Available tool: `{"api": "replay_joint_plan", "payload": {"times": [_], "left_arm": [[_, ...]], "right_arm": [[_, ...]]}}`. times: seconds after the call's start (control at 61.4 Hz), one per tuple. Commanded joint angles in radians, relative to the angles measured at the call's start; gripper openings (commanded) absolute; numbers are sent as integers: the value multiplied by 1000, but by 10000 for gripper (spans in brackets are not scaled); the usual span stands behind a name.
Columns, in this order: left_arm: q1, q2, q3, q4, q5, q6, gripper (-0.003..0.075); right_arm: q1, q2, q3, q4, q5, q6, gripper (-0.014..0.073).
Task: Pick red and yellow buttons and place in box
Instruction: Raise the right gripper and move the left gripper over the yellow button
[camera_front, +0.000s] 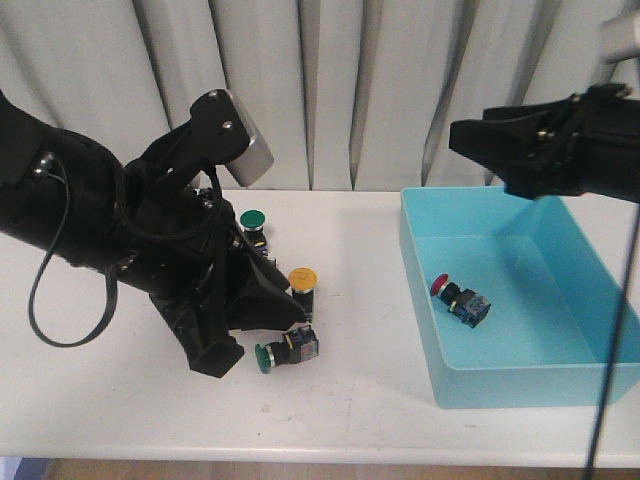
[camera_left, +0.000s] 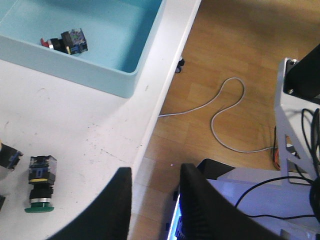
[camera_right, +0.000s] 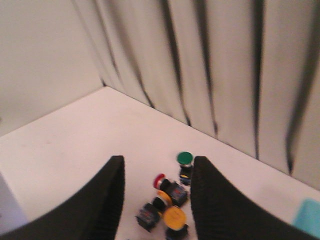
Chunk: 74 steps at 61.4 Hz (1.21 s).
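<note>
One red button (camera_front: 445, 286) lies on the floor of the turquoise box (camera_front: 418, 300) at the right, and shows in the left wrist view as the red button (camera_left: 55, 43) inside the box (camera_left: 100, 75). A yellow button (camera_front: 303, 279) stands upright mid-table. The right wrist view shows, far below, a red button (camera_right: 159, 180) on its side among two yellow buttons (camera_right: 173, 218); in the front view my left arm hides that red one. My left gripper (camera_front: 258, 335) (camera_left: 155, 172) hangs open and empty over the middle of the table. High above the box, my right gripper (camera_front: 458, 138) (camera_right: 157, 161) is open and empty.
A green-capped switch (camera_front: 251, 220) stands behind the yellow one, and another green one (camera_front: 270, 354) (camera_left: 40, 187) lies on its side by the left fingers. Curtains close off the back. Beyond the table's front edge are the floor and a white cable (camera_left: 220, 117).
</note>
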Motion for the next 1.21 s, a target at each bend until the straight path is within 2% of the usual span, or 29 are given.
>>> {"api": "replay_joint_plan", "payload": {"times": [0.0,0.081,0.098,0.326,0.472,0.603,0.733,0.912,1.026,1.189], "left_arm": [[0,-26,-24,-32,-26,2,220],[0,-26,-24,-27,-26,3,220],[0,-26,-24,-27,-26,3,220],[0,-26,-24,-1,-34,3,220],[0,-26,-24,131,-81,1,220],[0,-13,-24,275,-231,-99,220],[0,27,-24,374,-443,-291,220],[0,104,-30,419,-618,-419,222],[3,196,-94,418,-603,-482,237],[21,364,-289,411,-498,-549,326]], "right_arm": [[-4,-120,11,7,-91,1,136],[-4,-213,85,7,-102,1,-11],[-4,-229,101,7,-100,1,-17],[-4,-505,347,7,32,48,-6],[-4,-625,414,7,34,47,-6],[-4,-666,433,7,36,44,-6],[-4,-669,434,7,31,41,-6],[-4,-669,434,7,28,41,-6],[-4,-669,434,7,25,41,-6],[-4,-669,434,7,23,27,-6]]}}
